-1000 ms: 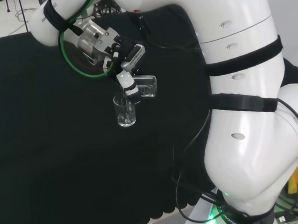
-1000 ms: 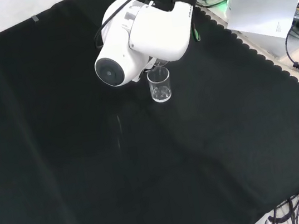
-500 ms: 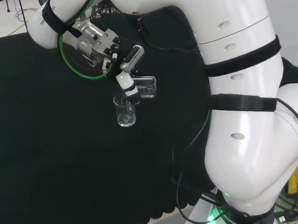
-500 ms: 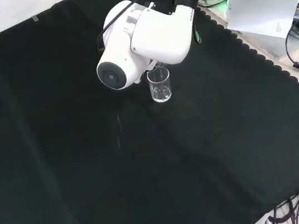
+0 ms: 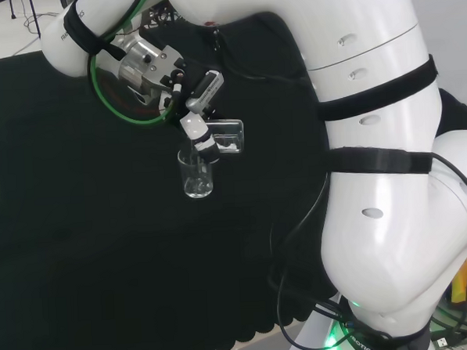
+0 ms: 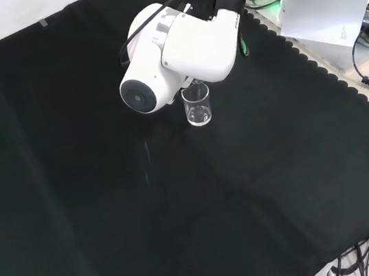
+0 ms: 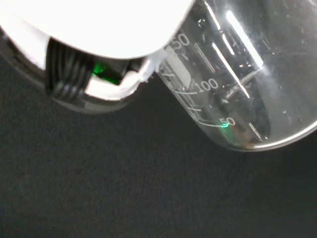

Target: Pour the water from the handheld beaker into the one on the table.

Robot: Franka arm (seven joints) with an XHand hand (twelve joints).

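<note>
while the hand (image 5: 192,106) has its fingers (image 5: 203,141) curled round the handheld beaker (image 5: 228,136), that beaker lies tipped on its side, long axis roughly level. in the head view its mouth points left, right above the rim of the table beaker (image 5: 196,174), which stands upright on the counter (image 5: 80,230). the pour hinges on keeping lip over rim. water level: can't tell.

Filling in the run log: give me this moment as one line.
phase: pouring | hand: shut on tipped beaker | target: upright beaker on black cloth, just below
</note>
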